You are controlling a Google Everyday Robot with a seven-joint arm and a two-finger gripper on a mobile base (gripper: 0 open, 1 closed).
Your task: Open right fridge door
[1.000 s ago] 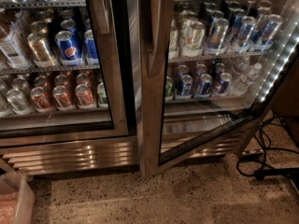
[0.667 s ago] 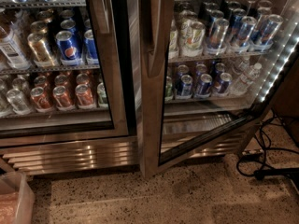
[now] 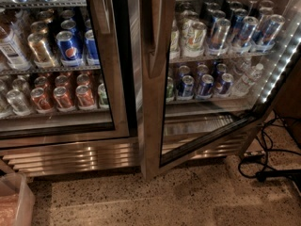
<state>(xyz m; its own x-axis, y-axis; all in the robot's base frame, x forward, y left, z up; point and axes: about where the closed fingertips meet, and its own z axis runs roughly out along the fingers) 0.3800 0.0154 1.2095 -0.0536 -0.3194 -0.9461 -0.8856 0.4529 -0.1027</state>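
Observation:
The right fridge door is a glass pane in a wide brushed-steel frame. It stands ajar: its left edge juts toward the camera, and its bottom rail runs at a slant back to the hinge side at the right. Its long steel handle runs down the frame's left upright. Through the pane, cans and bottles stand on lit shelves. The gripper is not in view.
The left door is closed over blue Pepsi and orange cans, with its own handle. A steel grille runs along the base. A clear plastic bin sits bottom left. Black cables lie on the speckled floor at right.

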